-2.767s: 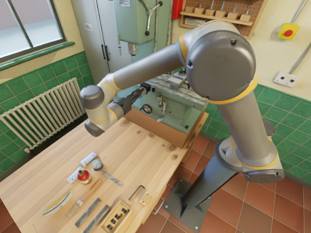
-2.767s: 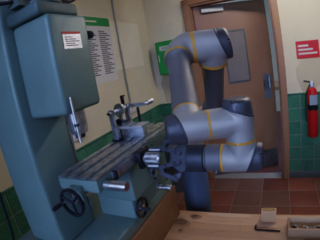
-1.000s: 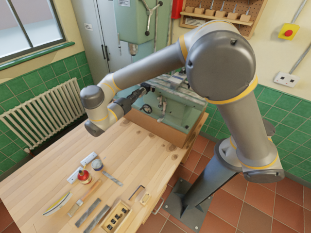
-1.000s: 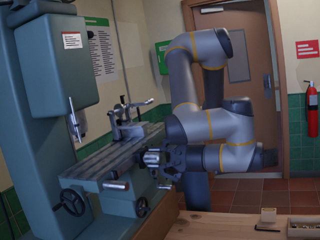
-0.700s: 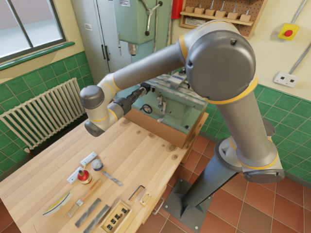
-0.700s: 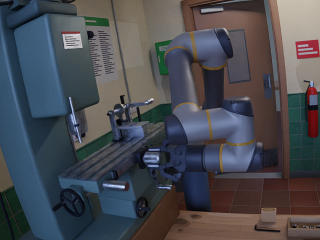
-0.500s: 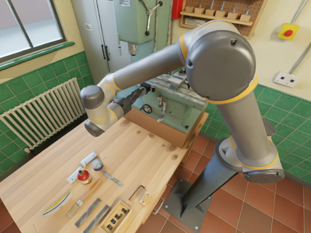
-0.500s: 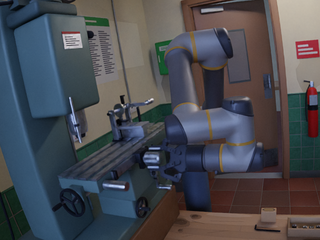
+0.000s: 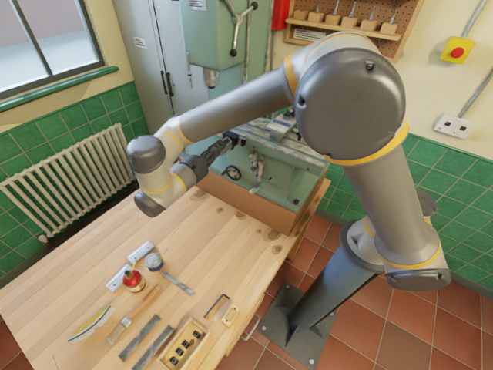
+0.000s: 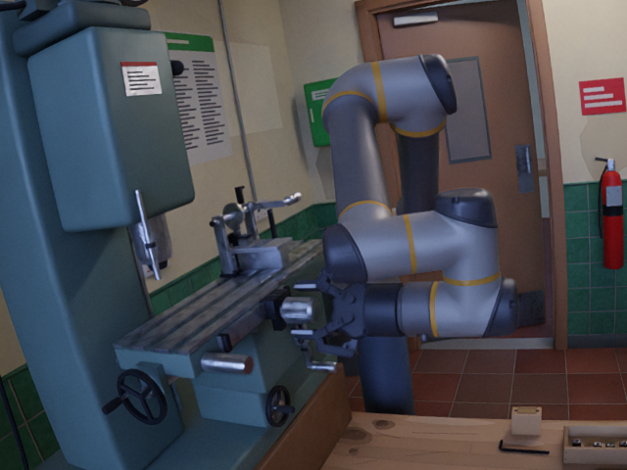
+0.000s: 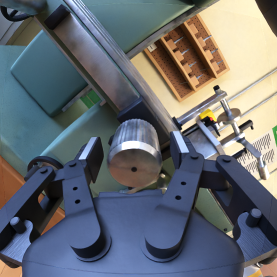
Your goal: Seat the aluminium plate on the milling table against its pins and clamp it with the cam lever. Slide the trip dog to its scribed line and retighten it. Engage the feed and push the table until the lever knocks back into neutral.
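The knurled steel knob (image 11: pixel 134 152) of the trip dog (image 10: pixel 296 308) sticks out from a dark block on the front rail of the milling table (image 10: pixel 223 303). My gripper (image 11: pixel 134 152) sits around the knob, open and holding nothing. The aluminium plate (image 10: pixel 258 253) lies on the table's far end under the cam clamp, whose lever (image 10: pixel 271 202) points toward the wall. In the side camera my gripper (image 9: pixel 227 144) is at the table's left front edge. The feed lever (image 9: pixel 261 165) hangs on the machine's front face.
A small box of parts (image 9: pixel 185 344) lies at the wooden bench's near edge, with files, a brush, an oil can (image 9: pixel 133 280) and a hex key (image 9: pixel 217 304) nearby. Handwheels (image 10: pixel 142 396) stick out below the table. The mill's column (image 10: pixel 76 152) rises behind it.
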Robot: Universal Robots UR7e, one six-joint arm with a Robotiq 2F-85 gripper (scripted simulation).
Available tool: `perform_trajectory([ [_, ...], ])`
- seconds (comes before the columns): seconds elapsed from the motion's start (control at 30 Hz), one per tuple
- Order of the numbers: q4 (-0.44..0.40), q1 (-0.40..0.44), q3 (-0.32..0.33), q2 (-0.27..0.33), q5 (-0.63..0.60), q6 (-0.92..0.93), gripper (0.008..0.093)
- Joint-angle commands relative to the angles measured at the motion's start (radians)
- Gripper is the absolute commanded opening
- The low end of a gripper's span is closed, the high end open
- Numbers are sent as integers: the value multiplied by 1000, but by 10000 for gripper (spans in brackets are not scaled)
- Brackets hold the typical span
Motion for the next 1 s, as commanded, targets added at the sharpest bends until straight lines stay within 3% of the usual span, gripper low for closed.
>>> perform_trajectory([
  [0.0, 0, 0, 0, -1, 0, 0, 680],
  [0.23, 7, 13, -17, 8, 12, 0, 680],
  [0.7, 54, 82, -121, 66, 82, 0, 680],
  [0.97, 61, 91, -137, 74, 92, 0, 680],
])
